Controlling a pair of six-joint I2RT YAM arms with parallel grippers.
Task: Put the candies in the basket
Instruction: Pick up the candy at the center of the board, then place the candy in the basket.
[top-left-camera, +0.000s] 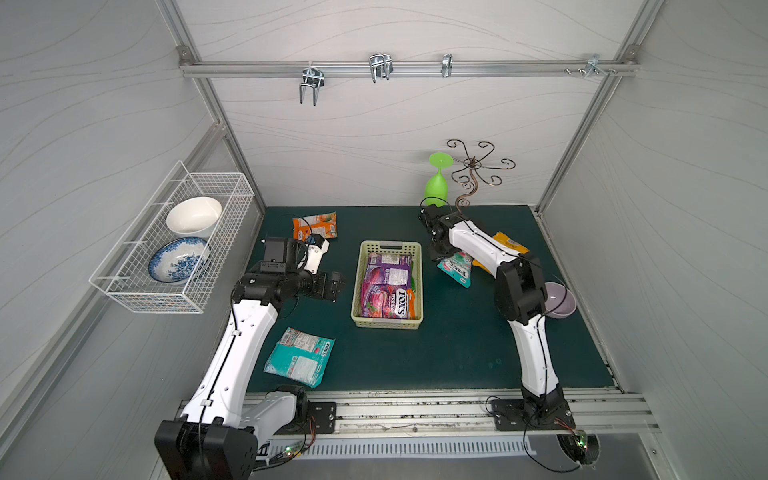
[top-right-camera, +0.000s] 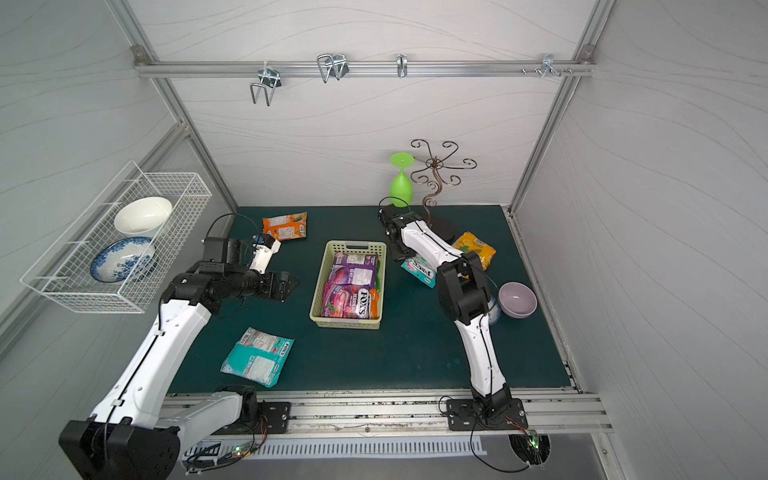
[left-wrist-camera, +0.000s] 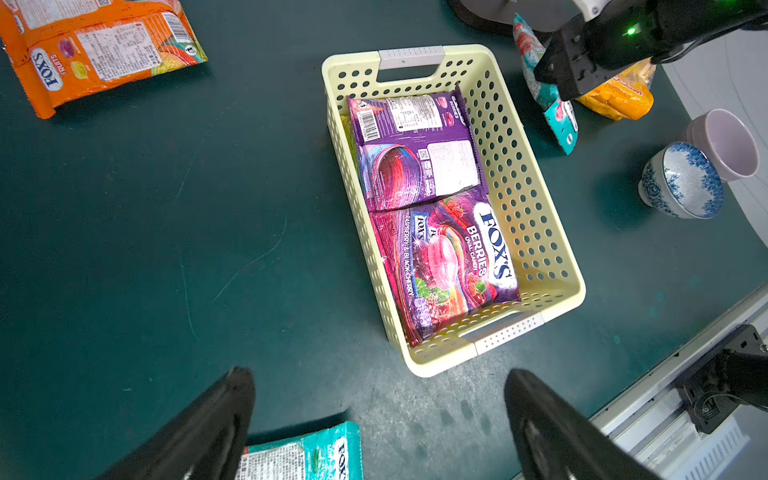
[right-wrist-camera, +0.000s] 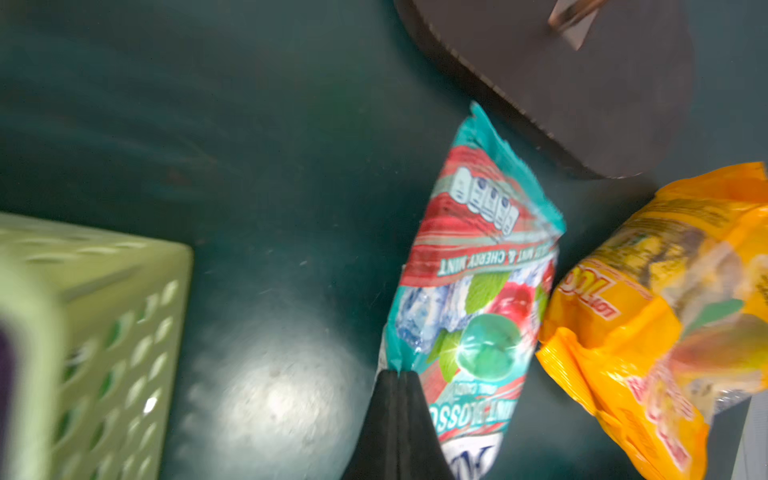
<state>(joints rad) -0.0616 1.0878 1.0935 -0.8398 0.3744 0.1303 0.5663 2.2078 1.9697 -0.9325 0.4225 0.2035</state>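
Top views: even, diffuse overhead light. Pale walls bright, green surface darker, with soft, short shadows. Wide-angle stretch toward the frame corners; slight overall softness.
Left wrist view: sharp and well lit. The basket threw a soft shadow; the purple packets showed faint sheen.
Right wrist view: dimmer and motion-blurred. The basket was smeared, a broad white glare patch lay on the surface, and the teal packet was partly legible.

— Where is there room to reach?
— The mat lies bare from the basket out to the near rail, and between the basket and the orange packet.
— And the right side?
— Crowded toward the back (little gap there): the teal packet just beside the basket wall, then the yellow packet and stand base, all close together; the lilac bowl stands apart, nearer the front.
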